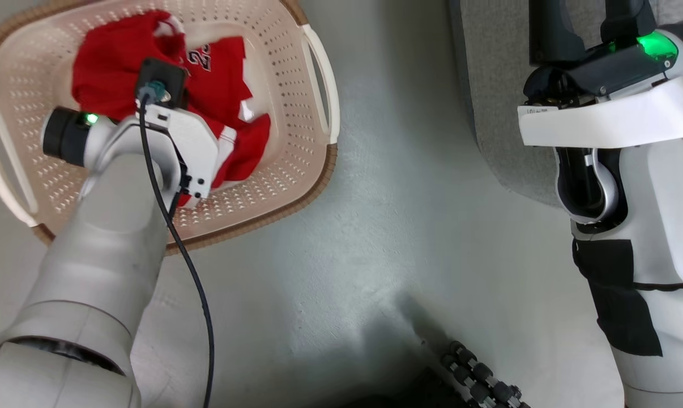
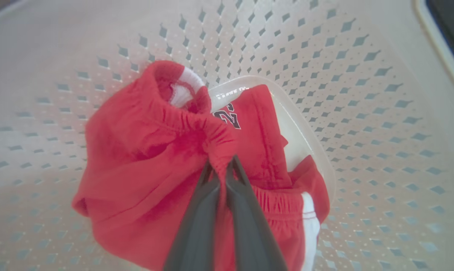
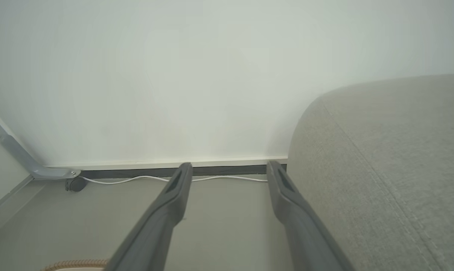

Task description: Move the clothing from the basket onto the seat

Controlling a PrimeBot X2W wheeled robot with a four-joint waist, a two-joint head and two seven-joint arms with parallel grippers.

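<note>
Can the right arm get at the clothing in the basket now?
Probably not: the right tool sits open by the seat, across the floor from the basket, whose clothing the left tool pinches.

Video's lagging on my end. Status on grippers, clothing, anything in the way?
Left gripper shut on the clothing, inside the basket. Right gripper open, empty, beside the seat. Black cable runs along left forearm, over basket rim.

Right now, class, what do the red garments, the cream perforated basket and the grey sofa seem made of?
Red clothing: soft matte fabric, judging by gathers and folds. Cream perforated basket: smooth moulded plastic, probably, with punched holes. Grey sofa: woven upholstery; weave texture shows.
</note>
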